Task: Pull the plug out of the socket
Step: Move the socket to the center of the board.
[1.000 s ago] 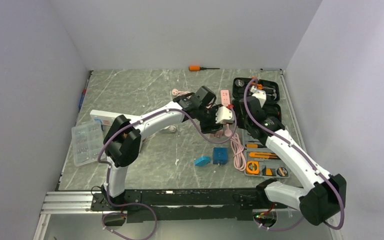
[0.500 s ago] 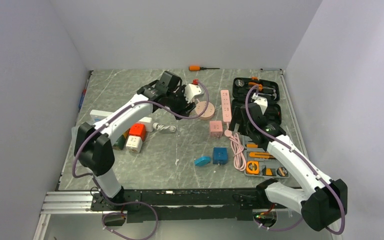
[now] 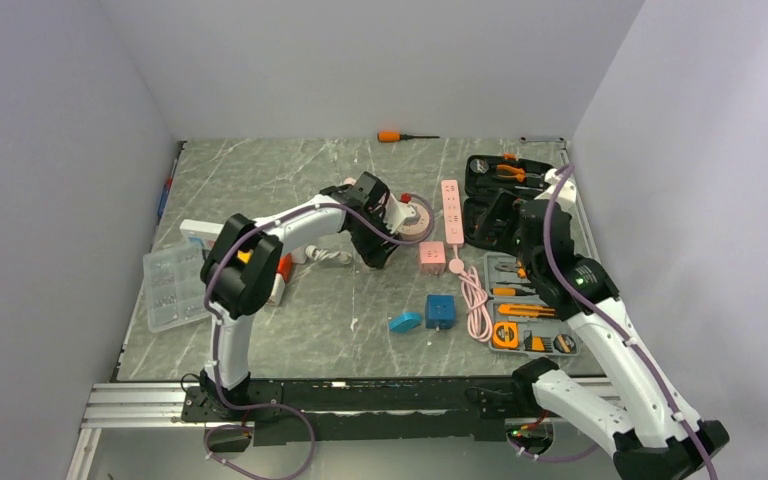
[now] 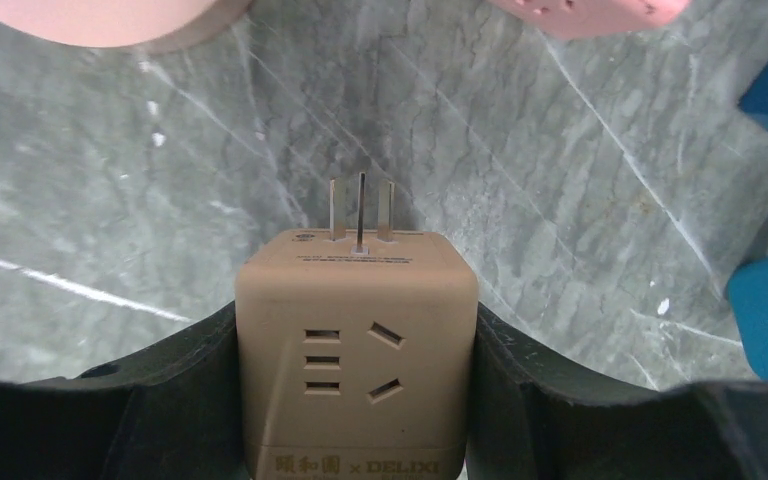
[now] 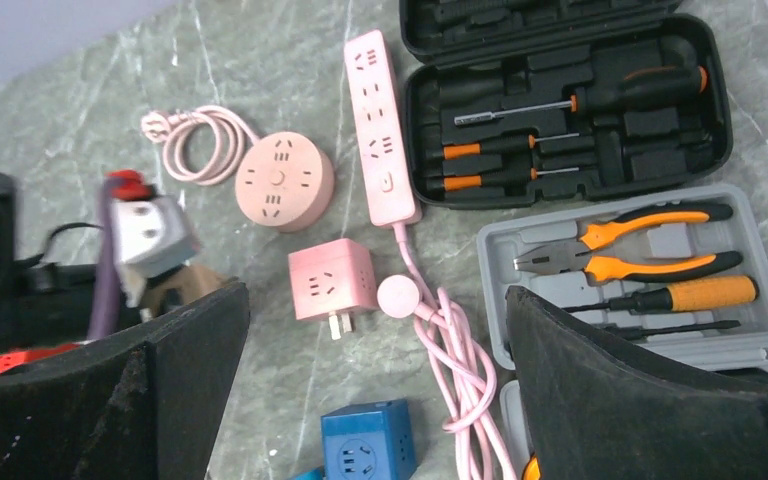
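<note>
My left gripper (image 3: 378, 248) is shut on the plug (image 4: 357, 350), a tan cube adapter, with one black finger (image 4: 175, 400) on each side. Its three prongs (image 4: 360, 210) point out bare over the marble and sit in no socket. The round pink socket (image 3: 415, 220) lies just behind it and the pink cube socket (image 3: 432, 257) just to its right, both apart from the plug. My right gripper (image 5: 375, 330) stands wide open and holds nothing. In the top view the right gripper (image 3: 520, 222) hangs high near the tool case.
A pink power strip (image 3: 451, 210) with coiled cord (image 3: 477, 300), a blue cube (image 3: 440, 310) and a light-blue plug (image 3: 405, 321) lie mid-table. Open black tool case (image 3: 510, 180) and grey tool tray (image 3: 530, 310) at right. Clear box (image 3: 173, 285) and red and white cubes (image 3: 280, 270) at left.
The left gripper, still holding the plug, came down toward the table and moved left. The right gripper drew back and up toward the tool case.
</note>
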Robot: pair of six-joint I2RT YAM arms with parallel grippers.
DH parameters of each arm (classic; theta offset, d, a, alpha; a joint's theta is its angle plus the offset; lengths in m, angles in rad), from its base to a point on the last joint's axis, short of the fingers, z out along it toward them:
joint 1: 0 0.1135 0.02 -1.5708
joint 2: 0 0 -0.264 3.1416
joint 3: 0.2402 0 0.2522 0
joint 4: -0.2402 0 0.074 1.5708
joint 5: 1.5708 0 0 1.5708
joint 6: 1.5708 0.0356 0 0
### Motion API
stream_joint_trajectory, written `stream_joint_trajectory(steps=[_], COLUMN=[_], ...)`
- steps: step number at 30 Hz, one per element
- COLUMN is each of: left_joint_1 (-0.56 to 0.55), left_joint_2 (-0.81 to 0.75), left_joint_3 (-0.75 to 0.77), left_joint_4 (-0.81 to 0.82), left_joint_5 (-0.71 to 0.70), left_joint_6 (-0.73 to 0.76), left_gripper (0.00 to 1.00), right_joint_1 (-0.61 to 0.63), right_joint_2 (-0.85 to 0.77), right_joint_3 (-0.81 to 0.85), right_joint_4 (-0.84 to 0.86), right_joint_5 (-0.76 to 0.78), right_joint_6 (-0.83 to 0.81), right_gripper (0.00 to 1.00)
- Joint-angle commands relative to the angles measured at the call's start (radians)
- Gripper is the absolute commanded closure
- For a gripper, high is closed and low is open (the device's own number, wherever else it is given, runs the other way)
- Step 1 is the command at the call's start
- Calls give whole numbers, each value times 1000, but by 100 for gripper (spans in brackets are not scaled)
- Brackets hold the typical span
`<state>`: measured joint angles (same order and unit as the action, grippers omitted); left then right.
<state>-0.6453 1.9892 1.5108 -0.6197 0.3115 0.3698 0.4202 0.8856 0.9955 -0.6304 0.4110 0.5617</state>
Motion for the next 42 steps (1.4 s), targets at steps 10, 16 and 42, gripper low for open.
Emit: stream_joint_trajectory(steps=[10,16,42], left_joint_1=[-93,-93,1022], left_joint_2=[131,52,-484], left_joint_3=[59,95,7], left_joint_4=[39,-36,-559], left_joint_5=[4,56,521], left_joint_6=[-104,-116,117], left_gripper=[29,1,1], right_joint_1=[-3,-3,399], right_joint_2=[-33,-28,870], right_joint_3=[48,70,597], right_joint_4=[-48,-54,179], right_joint_5=[-5,8,-320], right_joint_6=[1,-23,-337], right_gripper=[0,0,0])
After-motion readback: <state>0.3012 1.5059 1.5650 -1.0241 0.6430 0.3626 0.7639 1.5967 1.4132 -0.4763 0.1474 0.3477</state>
